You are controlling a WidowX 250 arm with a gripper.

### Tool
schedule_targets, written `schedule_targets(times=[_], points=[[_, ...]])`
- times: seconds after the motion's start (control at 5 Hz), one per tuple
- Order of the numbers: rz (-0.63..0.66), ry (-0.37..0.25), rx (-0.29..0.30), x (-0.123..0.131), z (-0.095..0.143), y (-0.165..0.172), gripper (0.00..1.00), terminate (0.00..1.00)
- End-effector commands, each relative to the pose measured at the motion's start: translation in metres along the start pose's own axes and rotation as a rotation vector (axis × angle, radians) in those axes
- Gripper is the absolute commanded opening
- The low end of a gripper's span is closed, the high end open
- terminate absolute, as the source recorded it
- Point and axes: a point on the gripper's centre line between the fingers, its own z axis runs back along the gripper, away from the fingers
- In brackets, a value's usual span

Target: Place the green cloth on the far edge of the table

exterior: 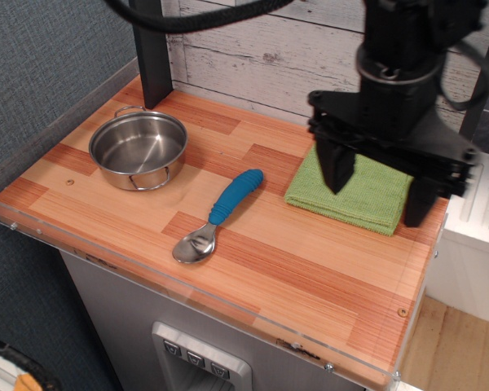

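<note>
The green cloth [367,199] lies flat and folded on the wood plank table [253,269], at its far right near the white plank wall. My black gripper [377,194] hangs above the cloth's near right part and covers much of it. Its two fingers are spread wide apart with nothing between them. The gripper looks raised above the cloth, not touching it.
A steel pot [138,149] stands at the far left. A spoon with a blue handle [216,217] lies mid-table, left of the cloth. A black post [151,49] stands at the back left. A clear acrylic rim [187,293] runs along the near edge.
</note>
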Motion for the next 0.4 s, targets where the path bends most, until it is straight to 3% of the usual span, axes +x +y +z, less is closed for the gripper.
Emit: schedule_targets(times=[0.0, 0.2], points=[[-0.054, -0.069, -0.013, -0.0040, 0.0257, -0.0091, 1.00, 0.00], [-0.054, -0.069, -0.013, -0.0040, 0.0257, -0.0091, 1.00, 1.00]])
